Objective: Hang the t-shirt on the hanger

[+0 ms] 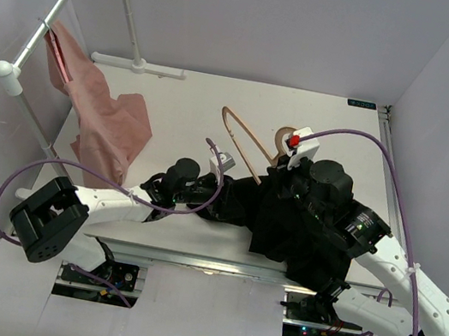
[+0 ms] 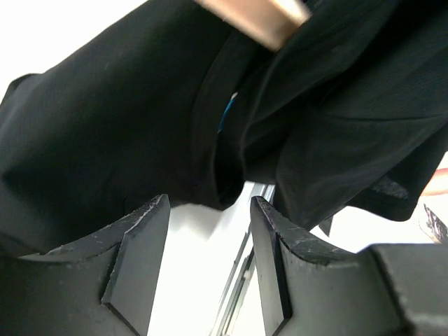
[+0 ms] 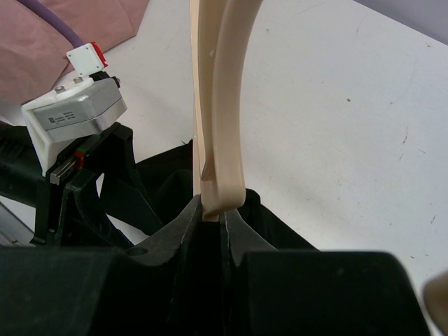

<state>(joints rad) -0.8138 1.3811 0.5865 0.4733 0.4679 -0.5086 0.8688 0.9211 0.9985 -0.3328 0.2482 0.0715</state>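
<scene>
The right hand [image 3: 212, 210] clamped the rigid hanger [image 3: 220, 105]. The left hand [image 2: 210, 206] gaped empty; the limp t-shirt [image 2: 105, 126] probably wanted a collar grip.

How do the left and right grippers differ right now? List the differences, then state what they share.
1. The left gripper is open, its jaws apart; the right gripper is shut.
2. The left gripper holds nothing, with the black t-shirt bunched just beyond it. The right gripper clamps the wooden hanger.

Shared: both have black two-finger jaws and both are at the same t-shirt.
</scene>
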